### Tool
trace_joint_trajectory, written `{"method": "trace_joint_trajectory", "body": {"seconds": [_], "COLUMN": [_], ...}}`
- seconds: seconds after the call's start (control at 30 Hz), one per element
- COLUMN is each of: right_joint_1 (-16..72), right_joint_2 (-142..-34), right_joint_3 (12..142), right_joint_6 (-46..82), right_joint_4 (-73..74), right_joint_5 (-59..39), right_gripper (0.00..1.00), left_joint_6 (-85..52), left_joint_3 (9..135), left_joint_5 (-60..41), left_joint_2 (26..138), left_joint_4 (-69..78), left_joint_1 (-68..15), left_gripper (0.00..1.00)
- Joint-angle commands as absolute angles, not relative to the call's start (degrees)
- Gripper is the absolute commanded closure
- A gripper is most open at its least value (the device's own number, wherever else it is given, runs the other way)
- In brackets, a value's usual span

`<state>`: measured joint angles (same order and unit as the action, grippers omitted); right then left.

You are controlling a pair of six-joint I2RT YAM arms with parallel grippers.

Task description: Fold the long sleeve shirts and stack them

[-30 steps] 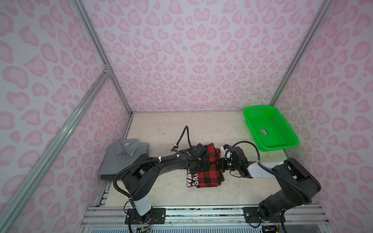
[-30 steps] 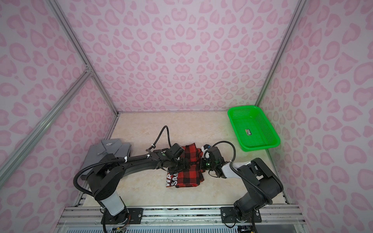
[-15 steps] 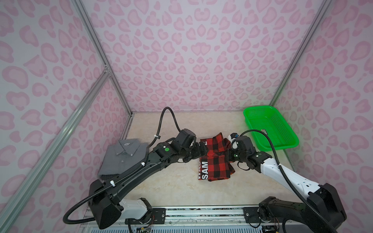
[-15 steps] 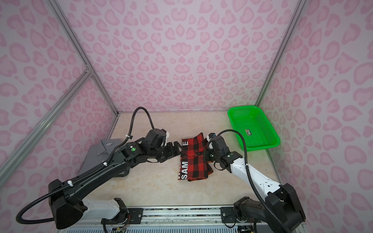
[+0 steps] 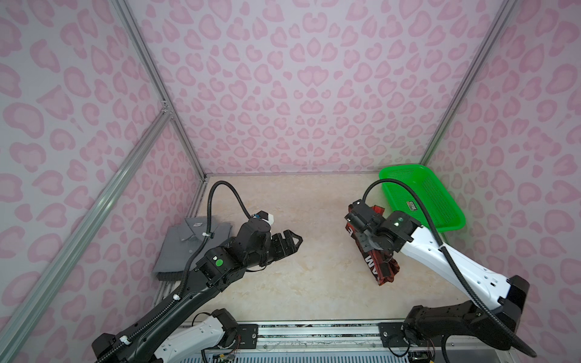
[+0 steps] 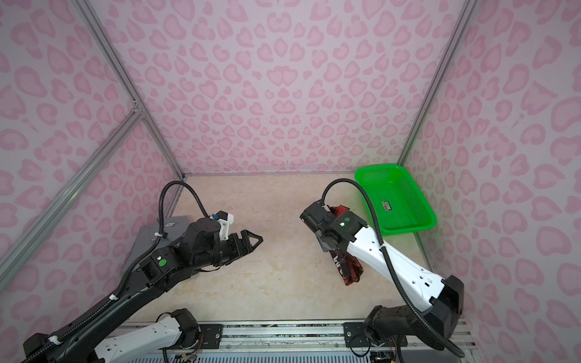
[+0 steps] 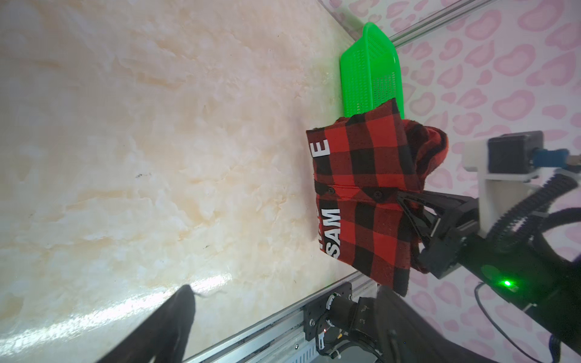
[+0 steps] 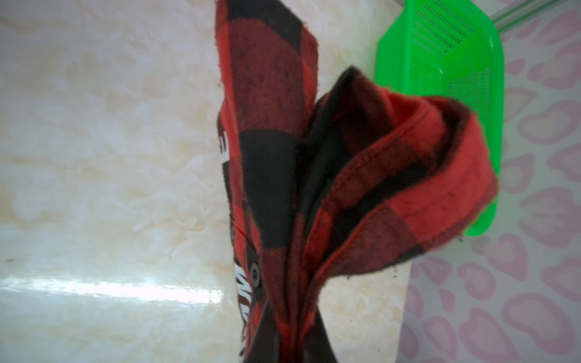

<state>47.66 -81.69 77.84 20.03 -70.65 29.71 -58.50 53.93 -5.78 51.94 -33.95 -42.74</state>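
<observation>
The red-and-black checked shirt, folded with white letters on it, hangs from my right gripper, which is shut on its buttoned edge. In the right wrist view the checked shirt fills the middle, its cloth pinched in that gripper. The left wrist view shows the checked shirt face on. The grey shirt lies folded at the left edge of the table, partly hidden by my left arm. My left gripper is open and holds nothing, well left of the checked shirt.
A green perforated basket stands at the back right, just behind the right gripper. Pink patterned walls enclose the table on three sides. A metal rail runs along the front edge.
Both arms have risen off the table. The left gripper has drawn away to the left of the checked shirt. The right gripper has carried the shirt to the right, toward the basket.
</observation>
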Motion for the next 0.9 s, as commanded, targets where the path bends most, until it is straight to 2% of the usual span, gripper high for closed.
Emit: {"method": "trace_joint_trajectory", "body": {"seconds": [0.0,0.07,0.2,0.4,0.47,0.53,0.57,0.67,0.87], "right_joint_1": [52.45,56.82,65.1,70.99,71.98,72.5,72.64,72.71,72.62], "right_joint_2": [-90.26,-96.71,-108.22,-119.62,-120.16,-119.35,-118.65,-115.5,-105.93], "right_joint_3": [80.09,81.06,84.33,90.41,90.79,90.49,90.09,88.42,85.39], "right_joint_6": [26.47,29.17,32.62,35.58,35.82,35.96,35.95,35.7,35.88], "right_joint_4": [-75.91,-75.19,-70.19,-66.63,-64.93,-63.51,-62.74,-59.97,-53.52], "right_joint_5": [36.45,37.68,33.99,28.05,25.93,24.2,23.37,20.04,12.03], "right_gripper": [1.0,1.0,1.0,0.98,0.83,0.64,0.59,0.49,0.42], "left_joint_6": [-59.1,-59.31,-60.27,-60.89,-60.78,-60.73,-60.8,-61.13,-61.06], "left_joint_3": [50.2,47.49,42.08,38.83,38.91,39.2,39.3,39.55,39.98], "left_joint_5": [-5.42,-4.59,-3.79,-2.7,-2.01,-1.18,-0.91,0.1,2.63], "left_joint_2": [48.62,45.8,40.91,37.4,36.59,35.92,35.63,34.52,32.89], "left_joint_4": [-30.98,-31.17,-31.81,-34.12,-35.12,-36.21,-36.55,-37.95,-40.78], "left_joint_1": [-42.3,-41.87,-41.33,-41.05,-41.06,-41.0,-41.02,-40.99,-41.0], "left_gripper": [0.08,0.08,0.08,0.07,0.07,0.07,0.07,0.07,0.06]}}
